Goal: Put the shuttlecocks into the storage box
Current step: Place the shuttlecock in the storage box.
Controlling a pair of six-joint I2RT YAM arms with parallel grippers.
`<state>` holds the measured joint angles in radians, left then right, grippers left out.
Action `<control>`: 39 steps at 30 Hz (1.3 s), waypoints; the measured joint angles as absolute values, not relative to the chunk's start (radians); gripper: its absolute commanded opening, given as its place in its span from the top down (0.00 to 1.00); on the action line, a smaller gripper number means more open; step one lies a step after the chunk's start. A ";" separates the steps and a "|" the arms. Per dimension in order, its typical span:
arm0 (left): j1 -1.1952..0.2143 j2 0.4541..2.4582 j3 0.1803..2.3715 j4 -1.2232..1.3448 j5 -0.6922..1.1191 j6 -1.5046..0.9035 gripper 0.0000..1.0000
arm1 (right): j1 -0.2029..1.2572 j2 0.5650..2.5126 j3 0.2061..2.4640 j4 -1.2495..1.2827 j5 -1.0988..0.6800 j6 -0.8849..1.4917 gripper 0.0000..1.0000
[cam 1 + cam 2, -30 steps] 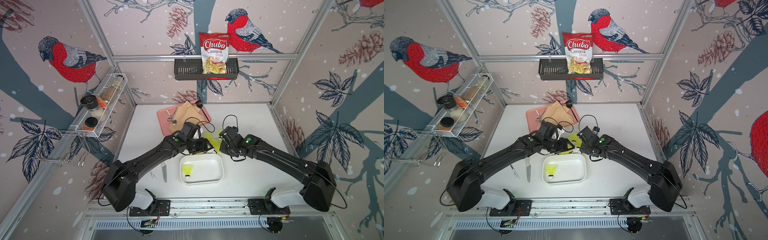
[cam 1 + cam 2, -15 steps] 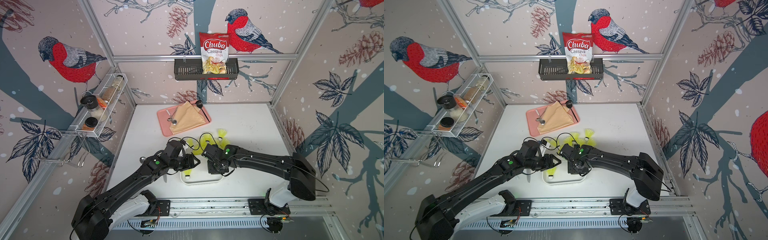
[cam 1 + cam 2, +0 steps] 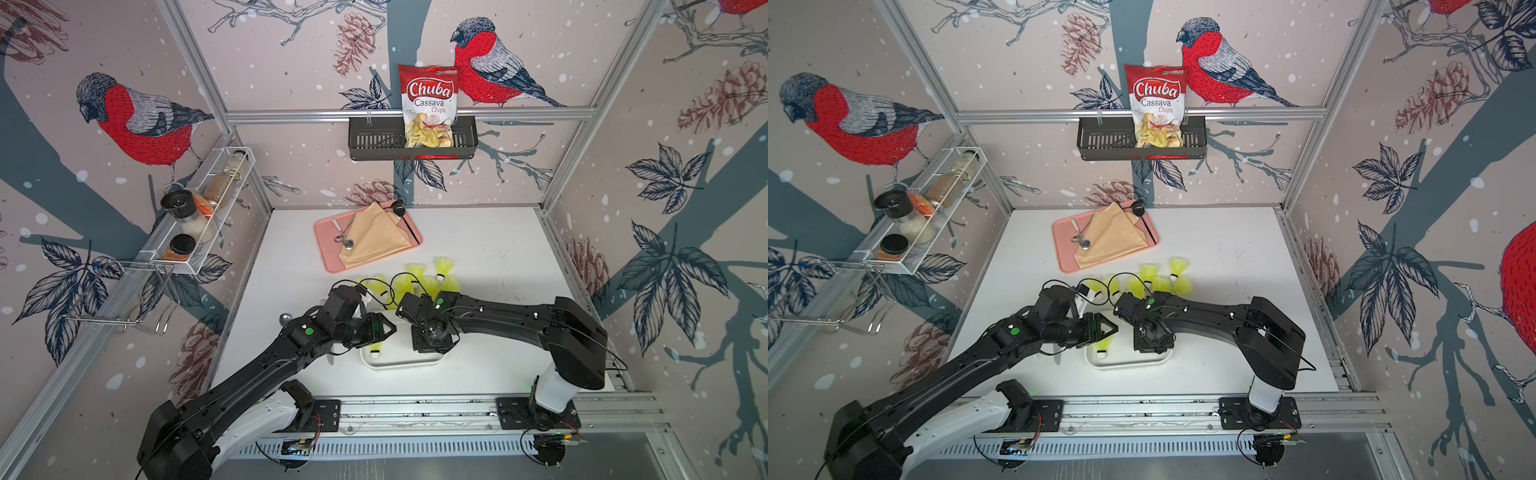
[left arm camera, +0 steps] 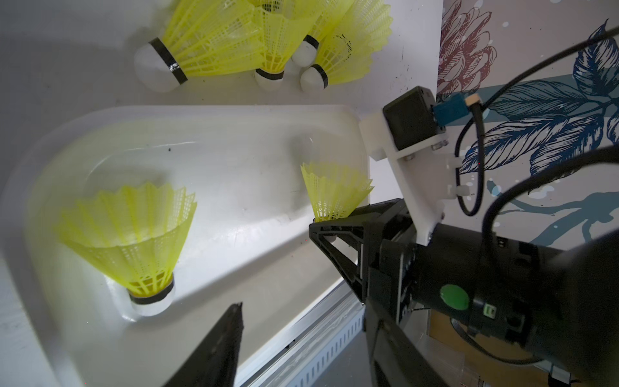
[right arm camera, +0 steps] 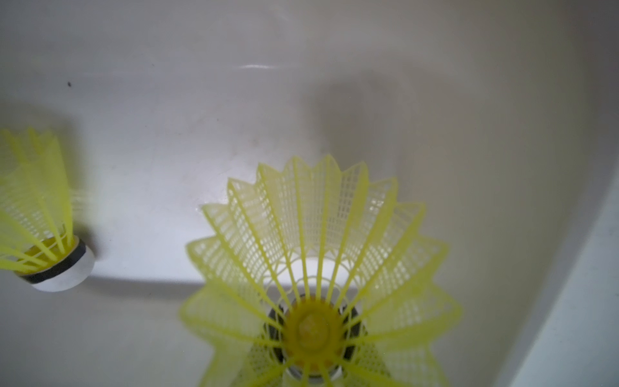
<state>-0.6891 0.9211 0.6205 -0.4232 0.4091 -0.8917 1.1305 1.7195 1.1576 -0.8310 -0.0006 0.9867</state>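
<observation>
The white storage box [image 3: 400, 365] [image 3: 1126, 364] sits near the table's front edge. One yellow-green shuttlecock [image 3: 375, 348] [image 4: 134, 241] lies in its left end on its side. My right gripper [image 3: 430, 345] [image 4: 322, 231] points down into the box's right end, shut on the base of a second shuttlecock [image 4: 335, 191] [image 5: 311, 254], skirt up. I cannot tell whether its tip touches the floor. My left gripper [image 3: 390, 330] [image 4: 301, 306] hovers open and empty at the box's left end. Several more shuttlecocks [image 3: 428, 277] [image 3: 1158, 276] [image 4: 268, 37] lie just behind the box.
At the back stands a pink tray [image 3: 326, 243] with a tan cloth, a spoon and a black ladle. A black basket [image 3: 374, 141] holding a chips bag hangs on the back wall. A wire rack [image 3: 195, 216] of jars hangs on the left wall.
Both arms have drawn back from the shuttlecock cluster to the box. The right gripper brought a shuttlecock with it and now points down into the box.
</observation>
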 measured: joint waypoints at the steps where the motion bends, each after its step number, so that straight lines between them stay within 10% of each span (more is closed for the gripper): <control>1: -0.689 0.920 0.619 -0.428 0.407 -0.891 0.39 | 1.129 1.726 1.157 -0.831 -0.001 0.994 0.71; 39: -0.689 0.977 0.659 -0.512 0.338 -0.883 0.39 | 1.119 1.742 1.210 -0.854 0.030 1.002 0.47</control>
<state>-0.6891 0.9768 0.6590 -0.5121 0.3382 -0.8833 1.1191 1.7424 1.2102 -0.8543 0.0303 1.0023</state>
